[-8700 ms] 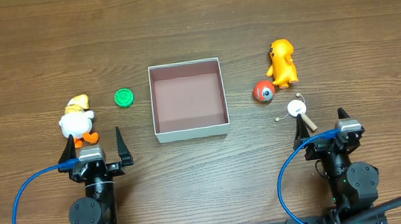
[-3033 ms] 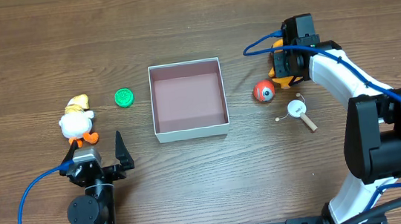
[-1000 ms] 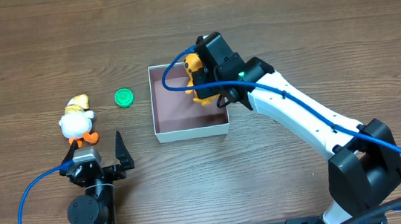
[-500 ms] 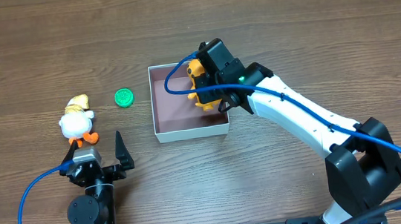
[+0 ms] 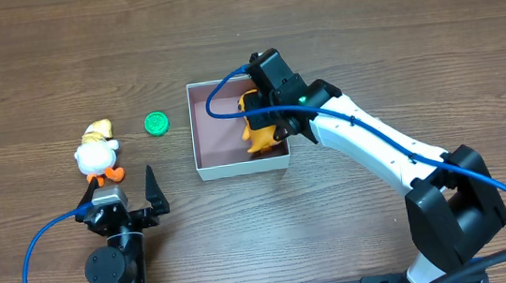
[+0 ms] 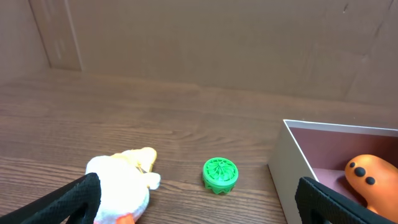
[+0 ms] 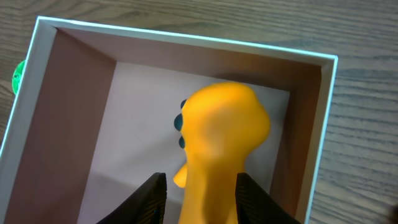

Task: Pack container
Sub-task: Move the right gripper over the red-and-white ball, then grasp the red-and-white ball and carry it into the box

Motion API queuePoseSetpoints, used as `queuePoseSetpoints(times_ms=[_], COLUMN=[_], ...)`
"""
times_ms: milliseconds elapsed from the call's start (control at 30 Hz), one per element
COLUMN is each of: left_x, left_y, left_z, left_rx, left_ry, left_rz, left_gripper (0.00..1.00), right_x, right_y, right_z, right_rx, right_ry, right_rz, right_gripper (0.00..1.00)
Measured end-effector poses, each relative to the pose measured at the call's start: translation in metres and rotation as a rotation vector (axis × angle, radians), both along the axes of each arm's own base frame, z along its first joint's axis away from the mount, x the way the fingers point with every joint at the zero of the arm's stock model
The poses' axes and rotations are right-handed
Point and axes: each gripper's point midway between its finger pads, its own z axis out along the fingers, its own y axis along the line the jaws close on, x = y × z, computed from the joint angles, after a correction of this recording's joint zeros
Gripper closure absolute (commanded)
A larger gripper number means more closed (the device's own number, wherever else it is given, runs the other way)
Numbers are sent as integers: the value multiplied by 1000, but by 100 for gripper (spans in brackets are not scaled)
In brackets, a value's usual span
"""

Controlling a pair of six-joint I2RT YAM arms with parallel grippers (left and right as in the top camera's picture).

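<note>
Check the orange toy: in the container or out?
In. The orange toy sits inside the container, white walls around it, pinkish floor beneath; the right pincer straddles it, grip cannot tell.

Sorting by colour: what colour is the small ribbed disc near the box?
The small ribbed disc is green; best in the left wrist view.

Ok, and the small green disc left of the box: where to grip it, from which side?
Grip the green disc across its rim, coming down from above. It lies flat and low on the table, so a side approach finds little height. Its round, notched edge offers opposite faces; the white duck toy and the container stand apart.
</note>
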Motion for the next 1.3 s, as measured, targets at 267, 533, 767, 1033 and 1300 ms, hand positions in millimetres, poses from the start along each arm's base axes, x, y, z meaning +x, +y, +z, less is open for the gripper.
queuePoseSetpoints(times_ms=[267,533,767,1033,1300], left_x=[0,0,0,0,0], left_y=[0,0,0,0,0], left_z=[0,0,0,0,0], left_rx=[0,0,0,0,0], left_ry=[0,0,0,1,0], left_rz=[0,0,0,0,0], left_gripper=[0,0,0,0,0], right_x=[-9,-30,-18,-1,-6], right_y=[-5,-63,-177,-198,-187], right_z=[7,133,134,66,-7], right_rx=[-31,-76,-180,-204,-189], right_ry=[55,-115,-74,-66,-8], right_rz=[5,-92,-371,-389,-311], right_gripper=[60,35,29,22,19])
